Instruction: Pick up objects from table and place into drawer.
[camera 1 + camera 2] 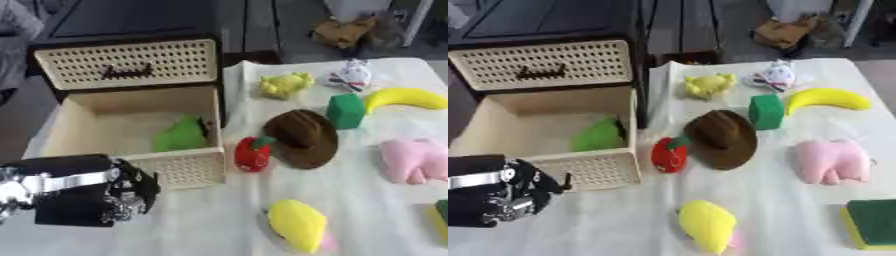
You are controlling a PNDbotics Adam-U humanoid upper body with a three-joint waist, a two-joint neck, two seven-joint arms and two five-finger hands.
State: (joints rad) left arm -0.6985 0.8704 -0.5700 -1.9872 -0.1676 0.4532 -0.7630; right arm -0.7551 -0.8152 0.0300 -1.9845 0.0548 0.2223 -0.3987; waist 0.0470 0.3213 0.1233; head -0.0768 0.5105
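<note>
Left eye view: the perforated cream drawer (131, 120) stands pulled open, a soft green object (182, 135) lying inside at its right wall. The left hand (122, 192), black and silver, shows at the drawer's front; whether its fingers are spread I cannot tell.

Right eye view: on the white-clothed surface (798, 210), a curved banana (826, 99) has its long axis left-right, and a brown hat (724, 138) touches the red apple (669, 155).

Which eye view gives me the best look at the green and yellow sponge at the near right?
The right eye view: the sponge shows its green top and yellow edge there. The left eye view catches only a sliver at the right border.
</note>
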